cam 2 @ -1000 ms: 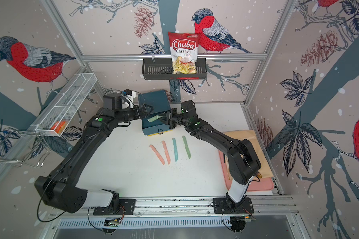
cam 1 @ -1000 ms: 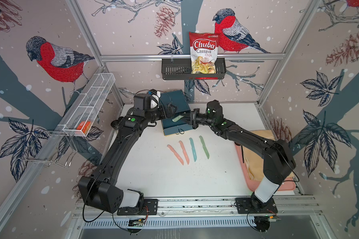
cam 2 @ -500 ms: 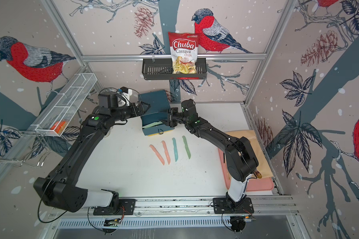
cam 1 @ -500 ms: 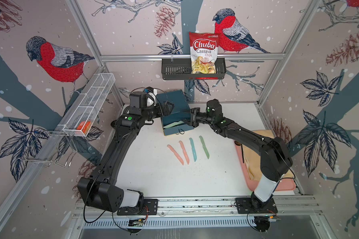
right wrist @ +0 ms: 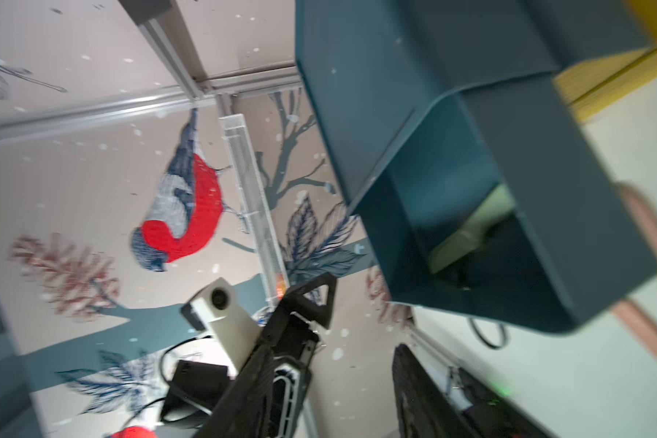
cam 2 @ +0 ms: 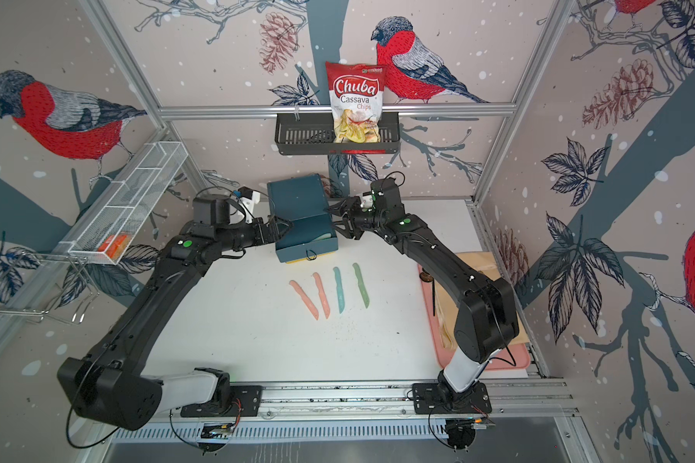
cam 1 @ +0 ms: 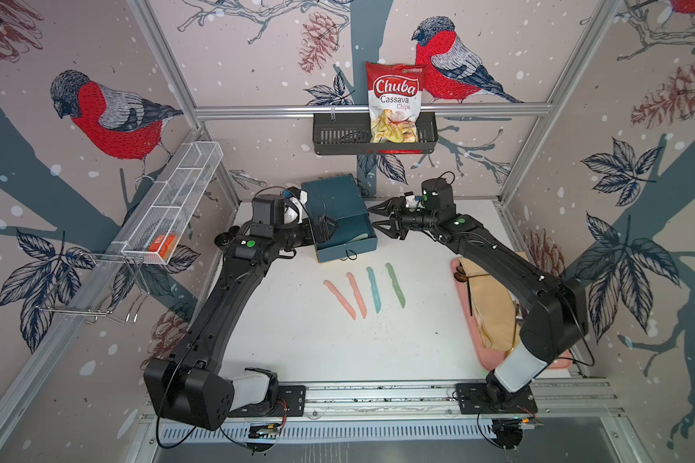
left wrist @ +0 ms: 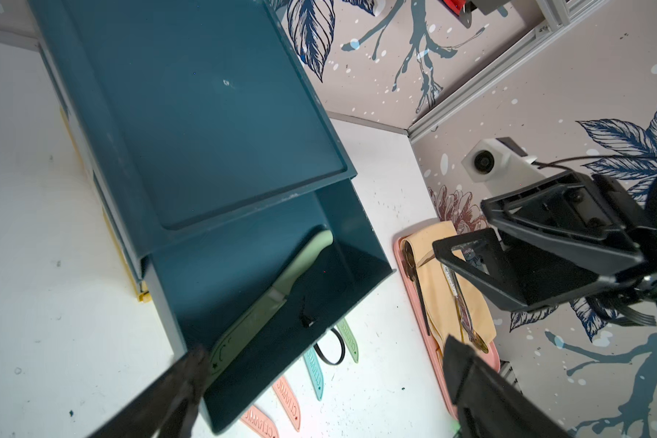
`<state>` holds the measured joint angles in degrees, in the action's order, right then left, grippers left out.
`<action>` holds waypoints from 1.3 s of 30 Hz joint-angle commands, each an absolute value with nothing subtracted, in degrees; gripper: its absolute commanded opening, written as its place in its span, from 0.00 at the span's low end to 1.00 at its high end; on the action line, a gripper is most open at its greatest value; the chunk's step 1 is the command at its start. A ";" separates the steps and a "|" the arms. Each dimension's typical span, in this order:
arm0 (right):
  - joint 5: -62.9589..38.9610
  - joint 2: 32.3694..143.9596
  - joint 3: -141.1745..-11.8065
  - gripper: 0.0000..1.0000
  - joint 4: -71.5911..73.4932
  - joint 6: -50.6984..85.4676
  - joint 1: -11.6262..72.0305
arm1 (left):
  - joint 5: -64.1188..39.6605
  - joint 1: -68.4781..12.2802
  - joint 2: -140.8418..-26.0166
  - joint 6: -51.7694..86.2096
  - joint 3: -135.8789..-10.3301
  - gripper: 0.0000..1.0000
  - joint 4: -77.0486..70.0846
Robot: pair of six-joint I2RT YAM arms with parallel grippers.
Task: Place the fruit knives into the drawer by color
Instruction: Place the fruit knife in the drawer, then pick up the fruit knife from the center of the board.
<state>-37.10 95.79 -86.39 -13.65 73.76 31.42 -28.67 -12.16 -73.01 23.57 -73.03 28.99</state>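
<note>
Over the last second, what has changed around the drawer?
The right gripper let go of the light green knife, which now lies in the open top drawer, and drew back to the right, jaws open and empty. The left gripper shifted slightly, staying open beside the drawer. The row of four knives on the table has not moved.
</note>
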 commanded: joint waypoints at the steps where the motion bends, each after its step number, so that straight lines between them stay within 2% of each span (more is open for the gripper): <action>1: -29.26 95.28 -87.39 0.54 -34.53 49.38 31.20 | -31.01 -12.71 -71.14 22.91 -70.50 0.98 27.63; 7: -15.80 95.11 -82.28 0.56 -41.60 36.91 31.48 | -29.25 -17.08 -68.47 23.83 -65.54 0.98 26.66; 19: -0.75 104.81 -78.21 0.56 -40.39 27.47 37.04 | -27.77 -21.41 -64.50 29.04 -57.48 0.98 21.30; 27: 1.29 111.75 -79.19 0.53 -37.72 25.88 37.36 | -27.32 -21.45 -64.45 29.32 -57.48 0.98 21.40; 39: 1.00 117.51 -82.27 0.39 -36.52 23.52 36.39 | -27.25 -21.45 -64.56 29.52 -57.48 0.98 21.22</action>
<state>0.54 116.97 -81.97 -36.05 24.60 36.29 -26.96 -21.28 -64.53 29.58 -57.41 22.98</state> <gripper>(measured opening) 0.393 0.980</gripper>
